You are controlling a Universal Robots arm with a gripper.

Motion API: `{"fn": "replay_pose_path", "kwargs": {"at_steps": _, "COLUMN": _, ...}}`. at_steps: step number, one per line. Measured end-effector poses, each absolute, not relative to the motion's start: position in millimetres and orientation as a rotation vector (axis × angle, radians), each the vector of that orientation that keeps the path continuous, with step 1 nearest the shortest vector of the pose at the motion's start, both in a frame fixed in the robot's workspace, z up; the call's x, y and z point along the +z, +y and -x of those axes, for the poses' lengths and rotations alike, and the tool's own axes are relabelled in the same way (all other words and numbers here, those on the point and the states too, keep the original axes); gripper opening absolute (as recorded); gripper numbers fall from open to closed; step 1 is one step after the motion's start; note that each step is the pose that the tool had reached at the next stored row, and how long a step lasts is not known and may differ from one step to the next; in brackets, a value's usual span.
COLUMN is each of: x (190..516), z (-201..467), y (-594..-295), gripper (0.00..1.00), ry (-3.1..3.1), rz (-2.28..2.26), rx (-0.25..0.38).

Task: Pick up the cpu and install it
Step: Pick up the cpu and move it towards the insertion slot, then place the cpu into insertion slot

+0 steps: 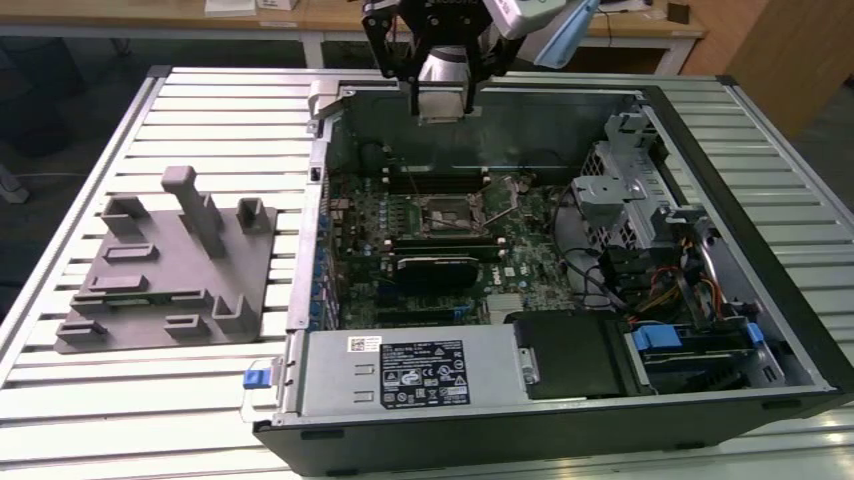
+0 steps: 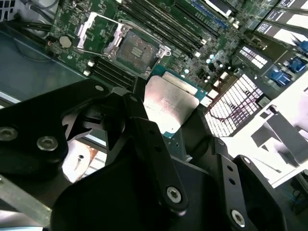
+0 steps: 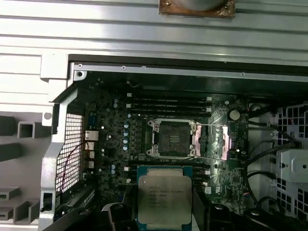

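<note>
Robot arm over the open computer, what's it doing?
The robot arm's black pincer grips the cpu, a small flat square chip with a silvery metal top. It hangs above the open black computer case, over the green circuit board. The dark square socket below is open and empty, so the chip is not installed yet.

Open socket (image 3: 171,139), load plate (image 3: 214,143) aside
</note>
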State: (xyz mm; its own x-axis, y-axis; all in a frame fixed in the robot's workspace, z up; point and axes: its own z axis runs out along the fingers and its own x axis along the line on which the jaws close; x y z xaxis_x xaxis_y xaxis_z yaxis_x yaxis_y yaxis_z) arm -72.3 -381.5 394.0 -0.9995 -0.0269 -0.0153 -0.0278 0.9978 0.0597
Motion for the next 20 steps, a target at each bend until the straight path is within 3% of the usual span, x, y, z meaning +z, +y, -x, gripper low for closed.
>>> {"fn": "replay_pose_path", "kwargs": {"at_steps": 20, "x": 391.3, "z": 68.5, "y": -381.3, "gripper": 0.55, "ry": 3.119, "rz": -0.135, "rx": 0.090}}
